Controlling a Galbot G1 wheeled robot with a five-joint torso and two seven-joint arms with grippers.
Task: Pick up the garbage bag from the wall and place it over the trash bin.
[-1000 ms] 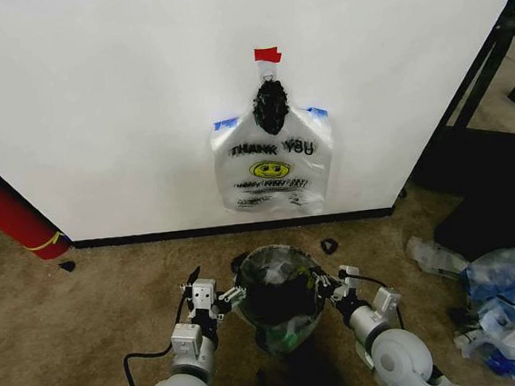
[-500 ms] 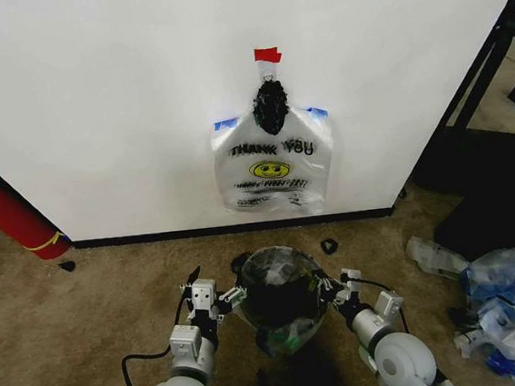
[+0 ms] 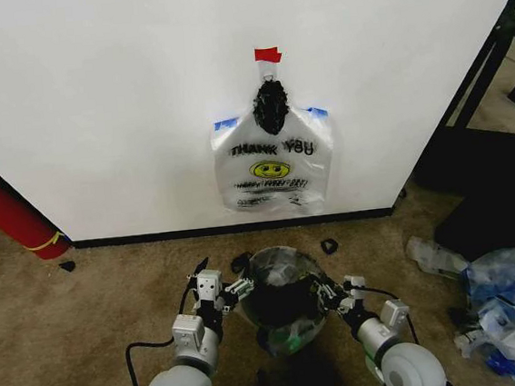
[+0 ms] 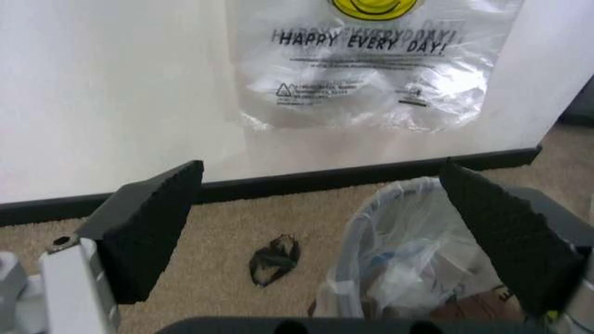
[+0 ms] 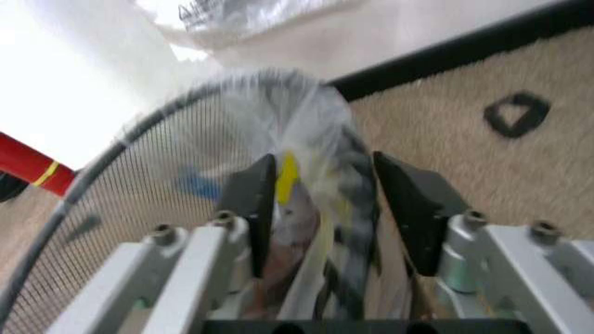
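Note:
The trash bin (image 3: 282, 307) is a small round black bin standing on the carpet in front of the wall (image 3: 93, 99). The garbage bag (image 3: 283, 265), thin, clear and bluish, lies draped over its rim and down inside. My left gripper (image 3: 235, 292) is beside the bin's left rim, open, its wide-apart black pads (image 4: 153, 223) holding nothing, with the bag (image 4: 408, 236) just beyond. At the right rim, my right gripper (image 3: 325, 290) is opening its fingers (image 5: 255, 202), letting go of a fold of the bag (image 5: 311, 132) next to the bin's mesh (image 5: 139, 202).
A white "THANK YOU" smiley bag (image 3: 273, 164) hangs on the wall above the bin. A red fire extinguisher (image 3: 4, 213) leans at the left. A heap of plastic bags (image 3: 510, 305) and a black rack (image 3: 491, 61) are at the right. A black scrap (image 3: 328, 245) lies on the carpet.
My left gripper has edged a little toward the wall along the bin's left side. My right arm has drawn back slightly toward me. The bin and bag stay put.

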